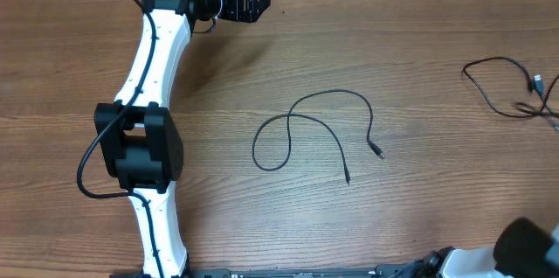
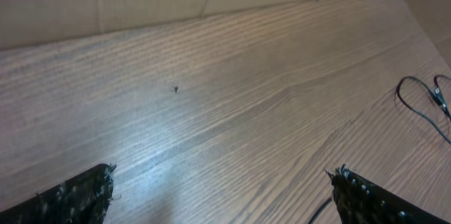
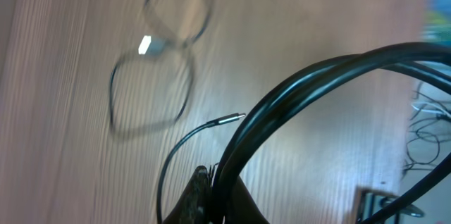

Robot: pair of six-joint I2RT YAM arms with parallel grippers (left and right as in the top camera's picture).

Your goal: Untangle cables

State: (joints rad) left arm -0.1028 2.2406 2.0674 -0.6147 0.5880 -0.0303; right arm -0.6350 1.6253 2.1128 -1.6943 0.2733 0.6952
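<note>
Overall: wood-grain surface (image 1: 419, 33) with two cable groups lying on it, well apart.
Left arm (image 1: 148, 59): white and black, runs from the near left edge to the far left.
Left claw (image 2: 222, 173): open and holding nothing. Its fingers (image 2: 77, 196) are spread wide in the wrist view, above bare wood at the far side.
Centre cable (image 1: 332, 93): mid-surface, right of the left arm and well apart from the left claw. It is one thin black cord that crosses itself once, with a loop on its left. Both plug ends lie on its right near side, near each other but not touching.
Right-edge cables (image 1: 479, 87): far right of the surface, thin black cords bunched and overlapping, partly cut off by the frame, so I can't count them. A silvery plug (image 1: 539, 79) sits among them. They also show at the right edge of the left wrist view (image 2: 423, 104).
Right arm (image 1: 524, 247): only a small part shows, at the near right corner.
Right claw: closed. The right wrist view is blurred and thick black wires (image 3: 317, 83) cross in front.
Right wrist view, cables: silver-tipped cord (image 3: 229, 119) just beside the thick wires; blurred loops (image 3: 151, 90) with a bright plug (image 3: 146, 44) beyond it.
</note>
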